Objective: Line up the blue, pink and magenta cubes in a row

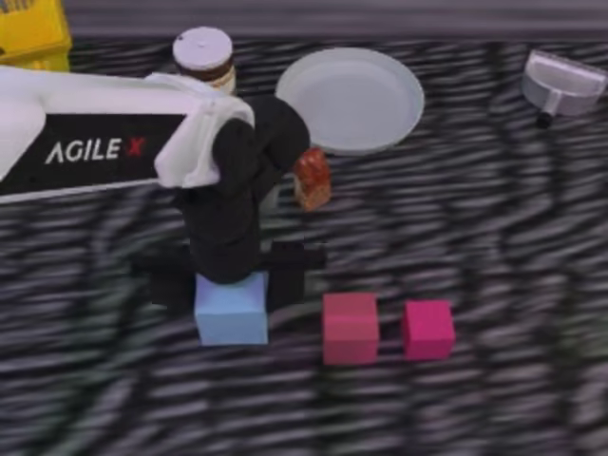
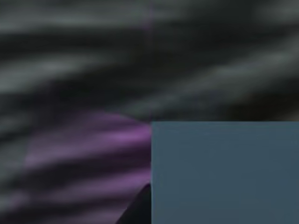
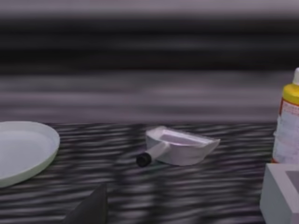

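Note:
The light sky-blue cube (image 1: pixel 231 312) rests on the table at the left end of a row. To its right comes the rose-pink cube (image 1: pixel 351 328), then the small magenta cube (image 1: pixel 427 330). My left gripper (image 1: pixel 231 285) hangs straight over the blue cube, shut on it, with a dark finger on either side. In the left wrist view the blue cube (image 2: pixel 224 172) fills the corner and one fingertip (image 2: pixel 140 205) lies against its edge. My right arm is outside the top view; its wrist view shows one finger (image 3: pixel 91 207) with nothing beside it.
Behind the row stand a small orange-brown figure (image 1: pixel 312 179), a white plate (image 1: pixel 351 100) and a white-lidded jar (image 1: pixel 203 55). A yellow object (image 1: pixel 33 33) sits far left, a white scoop (image 1: pixel 562 85) far right. A yellow-capped bottle (image 3: pixel 288 126) and grey box (image 3: pixel 280 196) show.

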{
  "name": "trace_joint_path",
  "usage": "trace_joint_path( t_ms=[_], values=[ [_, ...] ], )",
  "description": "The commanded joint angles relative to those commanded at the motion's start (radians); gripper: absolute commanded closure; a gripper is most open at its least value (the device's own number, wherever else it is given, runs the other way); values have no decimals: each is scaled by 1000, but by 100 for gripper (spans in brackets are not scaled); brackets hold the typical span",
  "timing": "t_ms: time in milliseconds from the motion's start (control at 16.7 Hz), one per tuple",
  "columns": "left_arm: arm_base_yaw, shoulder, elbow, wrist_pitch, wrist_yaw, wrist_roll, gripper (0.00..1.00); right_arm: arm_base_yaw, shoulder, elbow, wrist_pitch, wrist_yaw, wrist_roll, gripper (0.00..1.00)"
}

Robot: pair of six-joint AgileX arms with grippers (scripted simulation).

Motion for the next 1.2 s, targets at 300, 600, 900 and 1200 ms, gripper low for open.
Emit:
trace_joint_path(
  t_ms=[300, 600, 900, 1200],
  values=[
    [-2, 13, -25, 30, 0, 0, 100, 0, 0, 0, 0, 0, 0, 0],
    [-2, 13, -25, 30, 0, 0, 62, 0, 0, 0, 0, 0, 0, 0],
    [-2, 13, -25, 30, 0, 0, 25, 0, 0, 0, 0, 0, 0, 0],
    [-2, 13, -25, 30, 0, 0, 0, 0, 0, 0, 0, 0, 0, 0]
  ],
)
